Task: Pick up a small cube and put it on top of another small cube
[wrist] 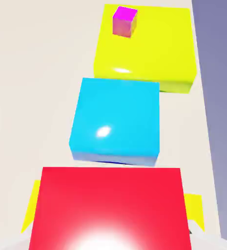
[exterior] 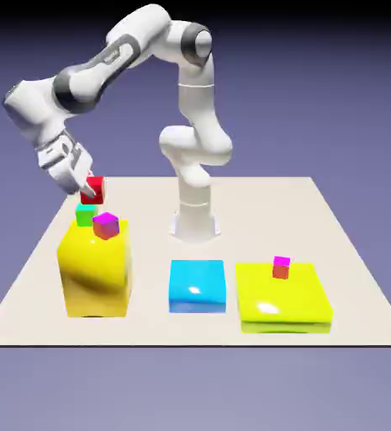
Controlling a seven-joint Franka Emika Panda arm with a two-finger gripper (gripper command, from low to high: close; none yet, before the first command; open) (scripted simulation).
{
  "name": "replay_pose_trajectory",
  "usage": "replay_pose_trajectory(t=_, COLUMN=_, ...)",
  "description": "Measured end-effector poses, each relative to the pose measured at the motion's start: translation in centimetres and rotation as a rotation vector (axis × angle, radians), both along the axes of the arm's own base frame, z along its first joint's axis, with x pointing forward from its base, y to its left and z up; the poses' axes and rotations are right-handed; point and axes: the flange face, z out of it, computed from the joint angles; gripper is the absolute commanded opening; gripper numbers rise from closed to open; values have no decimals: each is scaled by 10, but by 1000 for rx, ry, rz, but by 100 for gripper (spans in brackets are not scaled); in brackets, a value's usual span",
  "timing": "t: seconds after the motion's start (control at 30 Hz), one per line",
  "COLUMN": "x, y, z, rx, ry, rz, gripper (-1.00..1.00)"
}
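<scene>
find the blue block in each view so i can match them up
Exterior view: the blue block lies low in the middle, between the tall yellow block on the exterior view's left and the flat yellow block on its right.
Hand view: it sits mid-picture, above the big red cube at the bottom.
Shared landmark: the flat yellow block with a magenta-topped cube on it.

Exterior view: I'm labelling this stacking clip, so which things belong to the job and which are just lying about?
Job:
- red cube, held by the gripper
- small cubes it might go on: green cube, two magenta-topped cubes

Lying about:
- tall yellow block
- blue block
- flat yellow block
</scene>
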Motion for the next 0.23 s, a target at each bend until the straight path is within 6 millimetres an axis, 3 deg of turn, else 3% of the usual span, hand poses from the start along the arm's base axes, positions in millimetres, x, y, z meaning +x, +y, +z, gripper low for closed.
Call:
replay_pose_trajectory(t=0.03, x=-1, y=4, z=-8, rx=-1, ry=1, rz=1, gripper=100)
replay_pose_trajectory(t=0.1, x=-1, y=4, z=-8, rx=0, ry=-1, rz=-2, gripper=100)
replay_pose_trajectory(t=0.23, x=2, y=-20, z=45, rx=1, ry=-2, rz=-2, gripper=100)
